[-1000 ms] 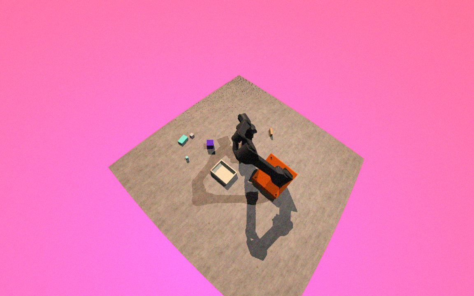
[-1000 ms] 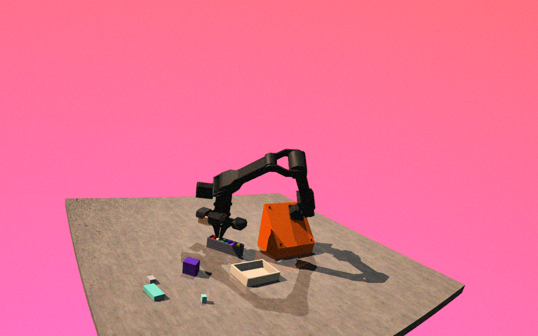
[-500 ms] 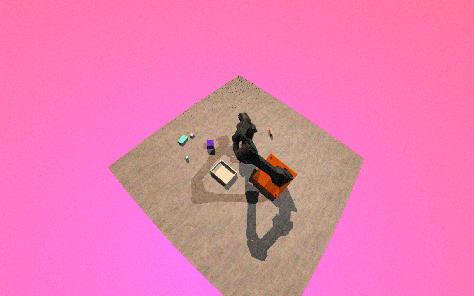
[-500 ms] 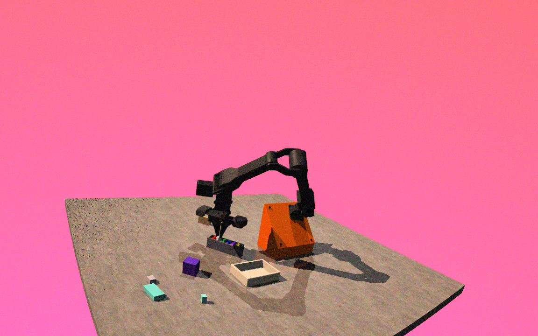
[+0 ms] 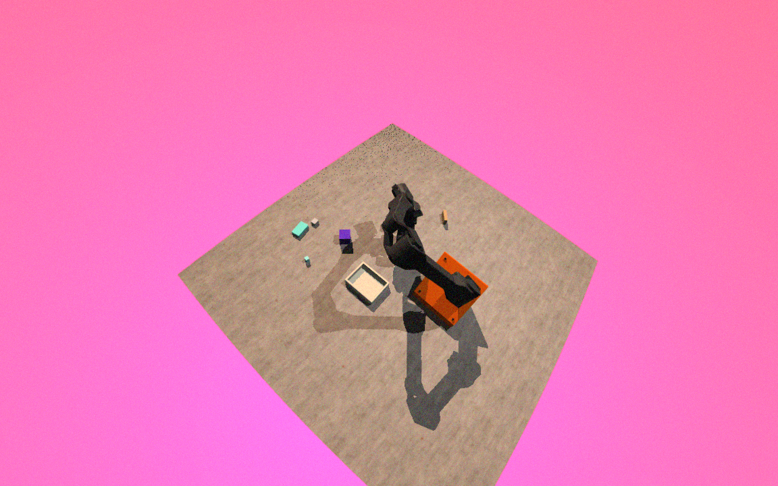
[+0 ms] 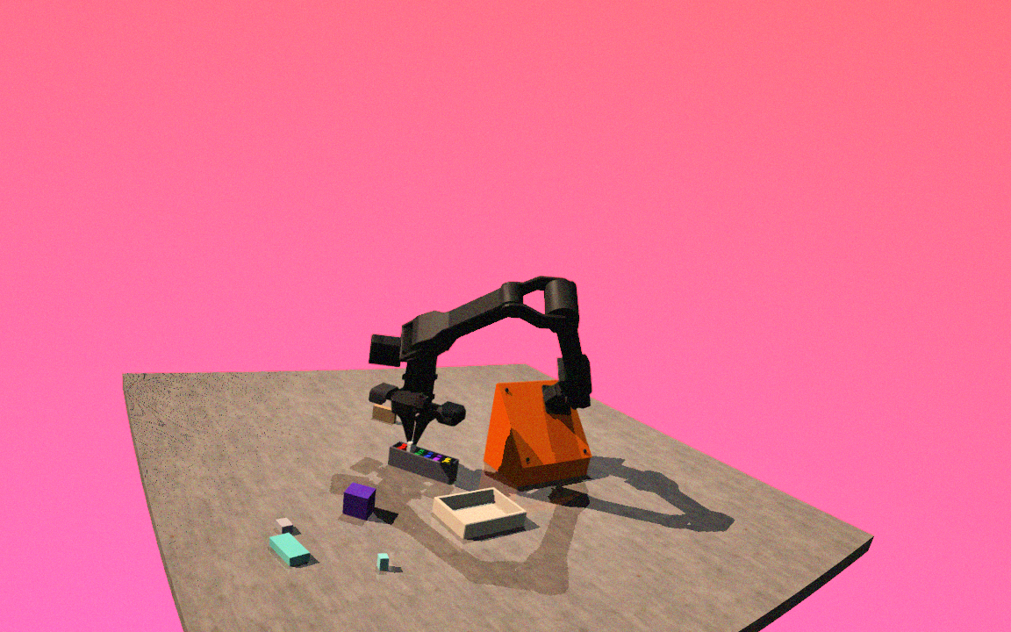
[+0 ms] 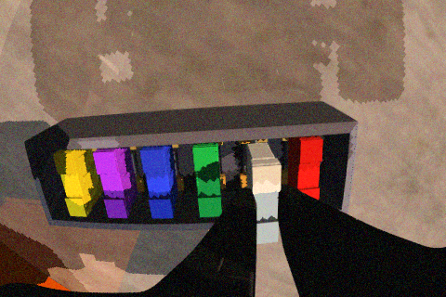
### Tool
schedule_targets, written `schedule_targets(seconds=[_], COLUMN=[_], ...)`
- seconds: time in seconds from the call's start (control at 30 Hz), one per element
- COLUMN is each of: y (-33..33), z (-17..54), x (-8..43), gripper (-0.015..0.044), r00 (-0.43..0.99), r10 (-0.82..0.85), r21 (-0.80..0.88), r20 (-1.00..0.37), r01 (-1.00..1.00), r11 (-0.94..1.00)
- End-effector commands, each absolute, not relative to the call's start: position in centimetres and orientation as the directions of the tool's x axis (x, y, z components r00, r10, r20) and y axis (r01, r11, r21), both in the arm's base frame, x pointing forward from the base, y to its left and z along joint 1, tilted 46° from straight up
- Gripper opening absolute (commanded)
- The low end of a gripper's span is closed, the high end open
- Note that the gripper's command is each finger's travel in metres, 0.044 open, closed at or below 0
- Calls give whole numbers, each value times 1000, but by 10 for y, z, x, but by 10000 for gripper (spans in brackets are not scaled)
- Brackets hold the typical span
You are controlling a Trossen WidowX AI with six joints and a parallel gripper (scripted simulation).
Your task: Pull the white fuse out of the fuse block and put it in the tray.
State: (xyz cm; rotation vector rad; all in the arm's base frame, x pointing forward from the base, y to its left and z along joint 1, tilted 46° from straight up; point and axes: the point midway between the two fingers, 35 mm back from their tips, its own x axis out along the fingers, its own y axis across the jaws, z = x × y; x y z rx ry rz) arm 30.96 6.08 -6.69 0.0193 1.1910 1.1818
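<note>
Broadly, the brown table (image 6: 258,440) carries everything, with the arm (image 6: 493,302) arching from its orange base (image 6: 528,432) over to the grey fuse block (image 6: 421,462). Just in front of the base sits the cream tray (image 6: 479,512), open side up and apart from the block. Farther out lie a purple cube (image 6: 358,500), a long teal block (image 6: 289,549), a small teal cube (image 6: 383,561) and a small grey cube (image 6: 283,523) — all well apart from the block — and a tan piece (image 5: 444,215) lies on the far side of the arm. The gripper (image 7: 267,229) points down over one end of the block, its dark fingers clamped together on the white fuse (image 7: 266,180). From the wrist view, that fuse stands between the green fuse (image 7: 207,180) and the red fuse (image 7: 305,167), its top raised above its neighbours while its lower end looks to remain within the block's row. Beyond the green one come the blue fuse (image 7: 158,180), the purple fuse (image 7: 114,180) and the yellow fuse (image 7: 77,182) — each seated in its own slot.
</note>
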Motion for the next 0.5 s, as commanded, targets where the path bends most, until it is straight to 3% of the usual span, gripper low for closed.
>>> schedule_targets(seconds=[0.0,0.47], y=[58,53], z=[-65,-60], x=[312,313], gripper=[0,0], r00=[-104,-104], r10=[705,706], r21=[556,557], r20=[-701,-701], r01=[-699,-698], r11=[450,450])
